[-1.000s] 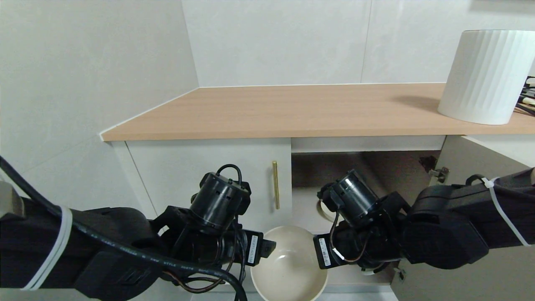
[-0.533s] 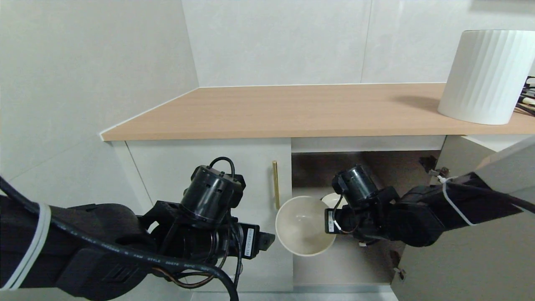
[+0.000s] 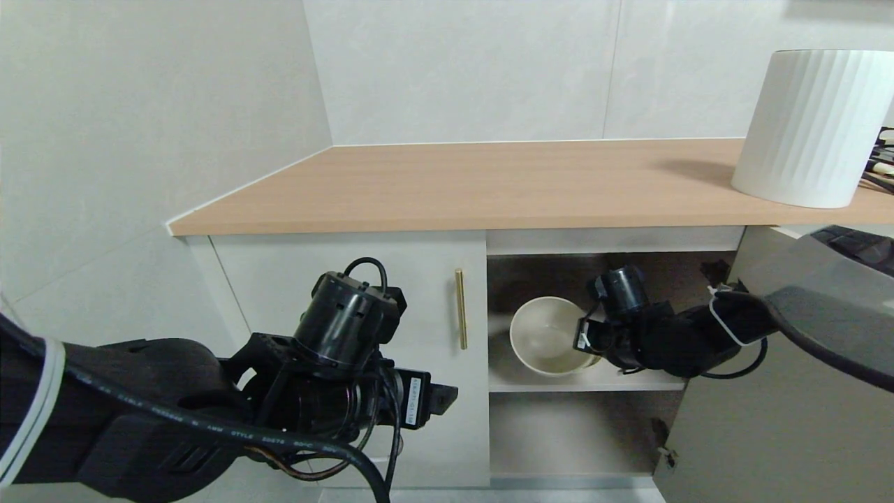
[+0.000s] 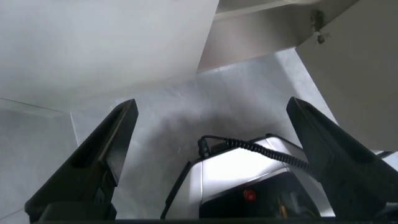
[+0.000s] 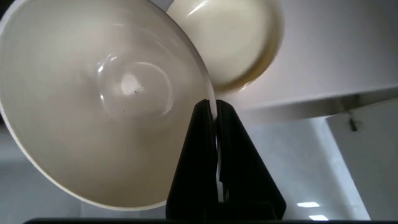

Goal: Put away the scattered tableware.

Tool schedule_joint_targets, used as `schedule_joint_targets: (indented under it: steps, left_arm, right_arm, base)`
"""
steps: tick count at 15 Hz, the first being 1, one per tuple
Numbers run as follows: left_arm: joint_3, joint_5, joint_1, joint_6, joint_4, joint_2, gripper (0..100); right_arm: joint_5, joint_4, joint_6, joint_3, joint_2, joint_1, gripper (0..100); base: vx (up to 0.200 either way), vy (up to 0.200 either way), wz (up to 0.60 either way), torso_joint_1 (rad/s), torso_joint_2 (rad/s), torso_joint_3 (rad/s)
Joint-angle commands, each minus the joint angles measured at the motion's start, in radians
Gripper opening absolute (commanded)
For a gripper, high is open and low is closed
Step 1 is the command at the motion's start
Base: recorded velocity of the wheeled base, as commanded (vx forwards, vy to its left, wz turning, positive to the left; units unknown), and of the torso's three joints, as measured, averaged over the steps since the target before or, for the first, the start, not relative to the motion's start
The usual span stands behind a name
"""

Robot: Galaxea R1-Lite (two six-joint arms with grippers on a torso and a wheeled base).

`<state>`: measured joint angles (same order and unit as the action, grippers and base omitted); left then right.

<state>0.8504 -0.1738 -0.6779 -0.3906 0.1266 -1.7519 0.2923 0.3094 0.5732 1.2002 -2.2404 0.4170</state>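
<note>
A cream bowl (image 3: 547, 335) hangs tilted on its side inside the open cabinet, just above the middle shelf (image 3: 614, 382). My right gripper (image 3: 585, 338) is shut on its rim; in the right wrist view the fingers (image 5: 217, 143) pinch the edge of the bowl (image 5: 99, 93). Another cream dish (image 5: 239, 37) rests on the shelf behind it. My left gripper (image 3: 443, 402) is low in front of the closed left door, open, with nothing between its fingers (image 4: 99, 155).
The closed left cabinet door has a gold handle (image 3: 460, 318). The right door (image 3: 782, 391) is swung open beside my right arm. A white ribbed container (image 3: 814, 126) stands on the wooden countertop (image 3: 489, 185). A lower shelf space lies under the middle shelf.
My right arm has carried the bowl forward and slightly down from in front of the cabinet into it, above the middle shelf. The left arm has barely shifted.
</note>
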Motion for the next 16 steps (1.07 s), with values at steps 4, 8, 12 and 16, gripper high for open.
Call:
schedule_joint_targets:
  steps: [4, 8, 12, 16]
  left_arm:
    - [0.002, -0.001, 0.004, -0.002, 0.001, 0.002, 100]
    - [0.002, -0.001, 0.004, -0.002, 0.001, 0.003, 100]
    - [0.001, -0.001, 0.004, -0.002, 0.001, 0.003, 100]
    - [0.002, -0.001, 0.004, -0.002, 0.001, 0.003, 100]
  right_arm:
    - [0.004, -0.003, -0.001, 0.084, -0.096, -0.086, 0]
    - [0.005, -0.003, 0.001, 0.144, -0.16, -0.115, 0]
    - [0.005, -0.004, 0.001, 0.159, -0.176, -0.122, 0]
    - [0.005, -0.004, 0.001, 0.167, -0.18, -0.122, 0]
  base:
    - [0.0, 0.0, 0.0, 0.0, 0.0, 0.0]
    - [0.0, 0.0, 0.0, 0.0, 0.0, 0.0]
    - [0.0, 0.0, 0.0, 0.0, 0.0, 0.0]
    - [0.0, 0.0, 0.0, 0.0, 0.0, 0.0]
